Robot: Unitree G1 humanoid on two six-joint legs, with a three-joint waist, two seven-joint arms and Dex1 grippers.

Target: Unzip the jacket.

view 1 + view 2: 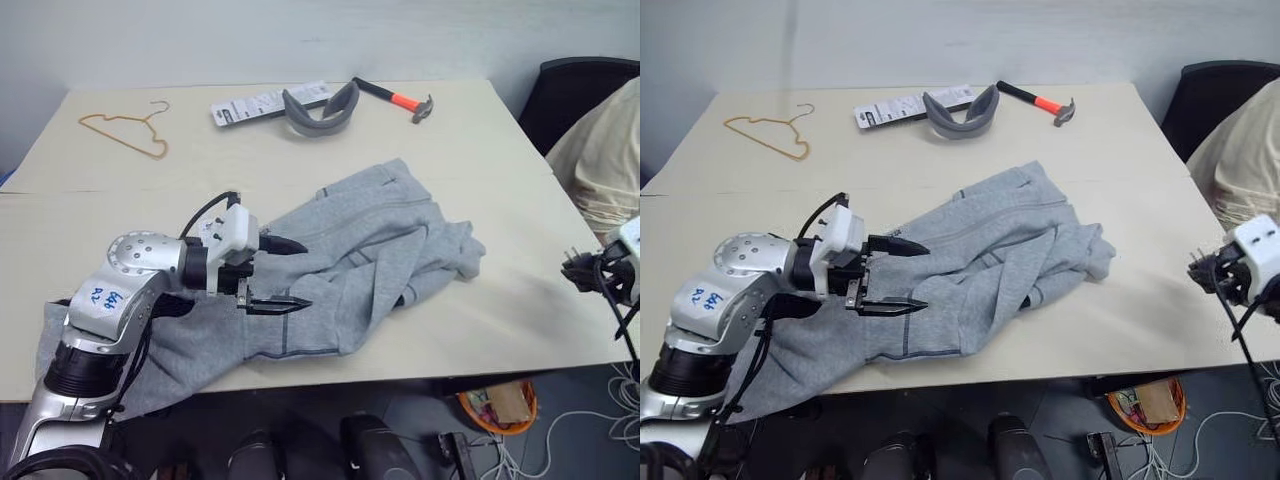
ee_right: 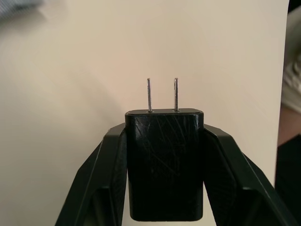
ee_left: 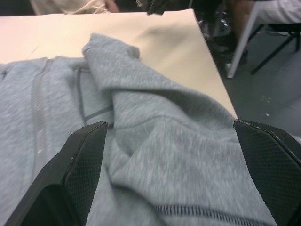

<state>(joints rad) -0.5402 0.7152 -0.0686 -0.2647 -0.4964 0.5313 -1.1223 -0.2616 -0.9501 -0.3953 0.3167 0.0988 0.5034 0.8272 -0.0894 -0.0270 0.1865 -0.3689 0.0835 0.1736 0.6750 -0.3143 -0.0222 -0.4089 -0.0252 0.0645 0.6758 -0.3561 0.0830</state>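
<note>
Table (image 1: 480, 150) holds jacket (image 1: 370, 250); right pincer (image 2: 164, 141) grips plug (image 2: 164, 165).

Jacket (image 1: 340, 260): near-left part hidden under left arm, hem hanging off near table (image 1: 520, 320) edge; zipper line traceable along upper side. Right tool (image 1: 1212, 270): cut by right picture edge, fingers too small to read there. Person (image 1: 605, 150) at far right: cut off, cream garment alone visible.
</note>
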